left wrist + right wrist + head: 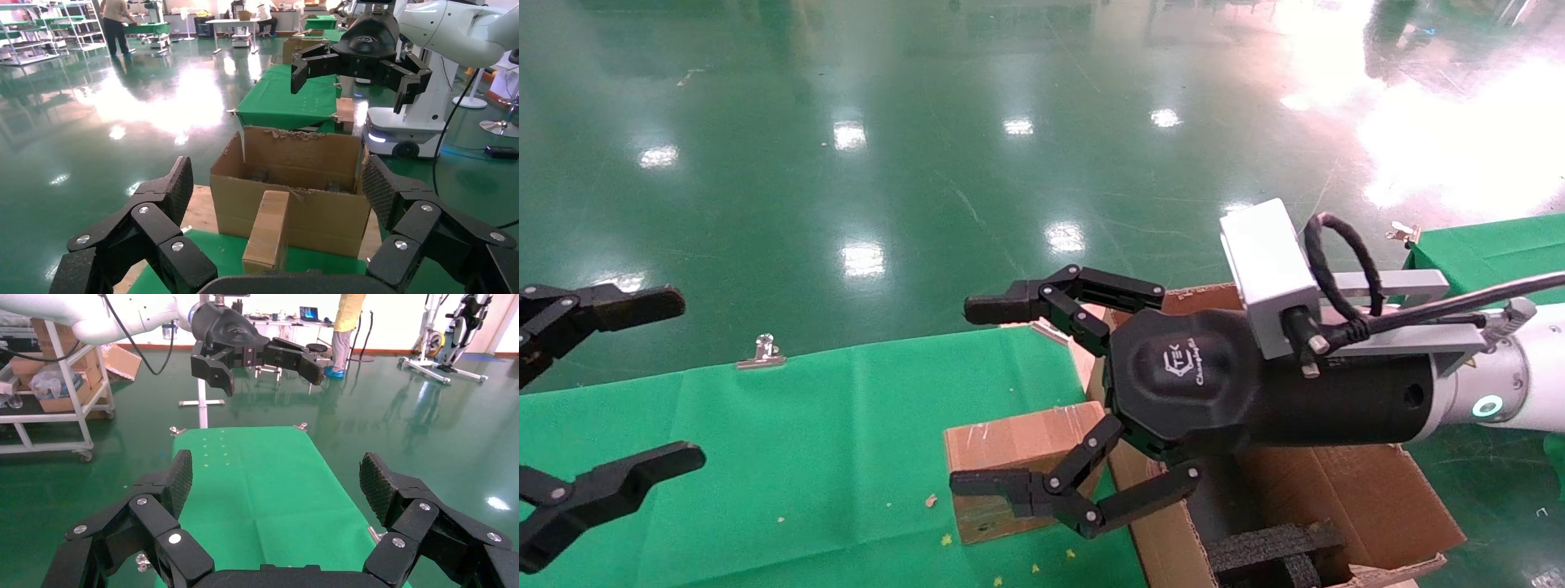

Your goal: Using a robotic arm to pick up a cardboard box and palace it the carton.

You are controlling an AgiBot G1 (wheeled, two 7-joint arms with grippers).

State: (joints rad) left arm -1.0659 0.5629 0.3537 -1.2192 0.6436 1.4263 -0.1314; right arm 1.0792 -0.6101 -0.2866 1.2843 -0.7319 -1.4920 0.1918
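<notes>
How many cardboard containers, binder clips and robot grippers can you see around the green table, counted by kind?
Small closed brown taped cardboard box: 1
Large open brown corrugated carton with black foam inserts: 1
Silver metal binder clips on the green cloth edges, and: 2
Black robot grippers, both open, left gripper and right gripper: 2
Total: 6

cardboard box [1009, 465]: taped, seemingly touching carton | carton [1369, 498]: open, foam inside

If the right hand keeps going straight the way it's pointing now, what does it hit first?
Nothing close, by the look of it. The right hand is open above the cardboard box, pointing along the green cloth. Straight ahead, the first thing is the left hand, hanging open and apparently slightly lower.
</notes>
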